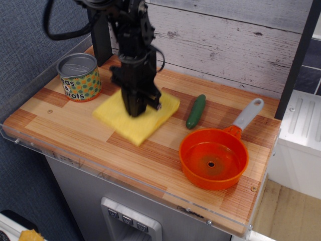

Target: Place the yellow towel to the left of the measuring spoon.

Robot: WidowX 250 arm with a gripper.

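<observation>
Wooden counter (75, 133) — measuring spoon (214, 158) empty, tin can (78, 77) lidded.

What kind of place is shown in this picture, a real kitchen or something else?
Probably a toy or mock kitchen set up for robot tests, not a real one. A small wooden counter stands before a whitewashed plank backdrop, and on it are play-kitchen items: a tin can, a green vegetable and an orange measuring spoon.
</observation>
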